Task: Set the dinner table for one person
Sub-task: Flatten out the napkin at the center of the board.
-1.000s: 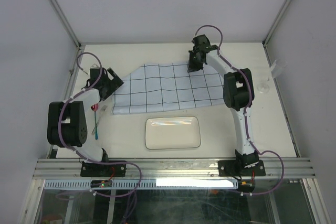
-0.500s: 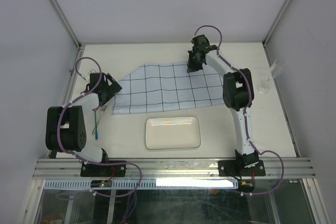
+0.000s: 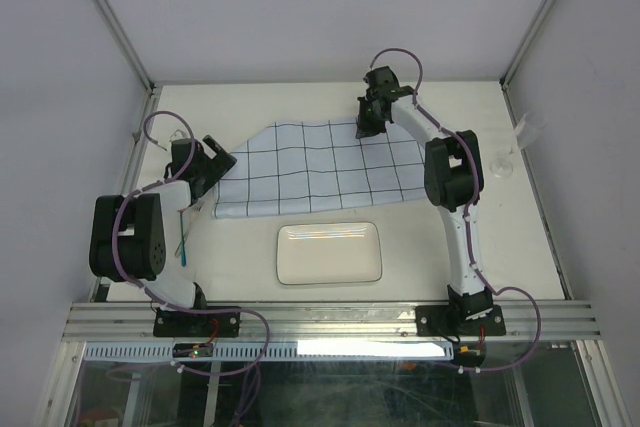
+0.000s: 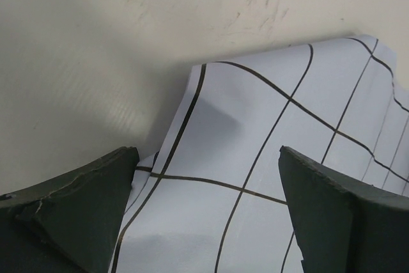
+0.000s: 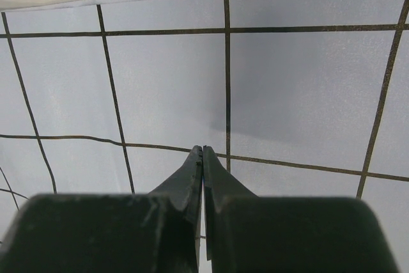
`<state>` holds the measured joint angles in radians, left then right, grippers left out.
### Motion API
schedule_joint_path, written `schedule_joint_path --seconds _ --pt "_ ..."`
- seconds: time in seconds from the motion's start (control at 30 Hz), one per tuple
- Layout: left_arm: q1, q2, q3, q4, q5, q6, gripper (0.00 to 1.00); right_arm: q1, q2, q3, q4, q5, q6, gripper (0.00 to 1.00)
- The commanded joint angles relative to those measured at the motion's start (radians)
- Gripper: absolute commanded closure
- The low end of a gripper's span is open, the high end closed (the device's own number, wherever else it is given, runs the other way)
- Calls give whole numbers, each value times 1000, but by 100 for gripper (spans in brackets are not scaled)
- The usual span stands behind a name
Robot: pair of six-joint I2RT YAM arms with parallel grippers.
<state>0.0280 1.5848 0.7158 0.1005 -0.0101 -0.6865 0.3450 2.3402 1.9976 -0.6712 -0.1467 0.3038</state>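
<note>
Cloth (image 3: 320, 167) corner lies straight ahead of the left end effector (image 4: 206, 155).
We note its fingers spread wide, hovering over the cloth's left corner. The cloth lies with its long axis left to right across the bench (image 3: 240, 107), behind the plate (image 3: 328, 252). We see the right end effector (image 5: 203, 150) pressed together at the cloth's far edge; whether it has caught fabric we cannot tell. The left arm is nearer the corner.
</note>
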Motion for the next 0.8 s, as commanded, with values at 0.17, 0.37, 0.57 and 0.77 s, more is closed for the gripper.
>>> schedule_joint_path --seconds 0.17,0.37,0.57,0.77 --pt "7 66 -36 112 131 -58 1 6 -21 -3 19 -13 -20 100" --pt "7 58 -34 171 191 -78 1 6 -13 -6 20 -12 -20 100" --pt "7 56 -26 272 305 -128 1 6 2 -14 19 -10 -22 100" --pt "7 26 -4 309 364 -142 2 6 8 -28 28 -5 -22 100"
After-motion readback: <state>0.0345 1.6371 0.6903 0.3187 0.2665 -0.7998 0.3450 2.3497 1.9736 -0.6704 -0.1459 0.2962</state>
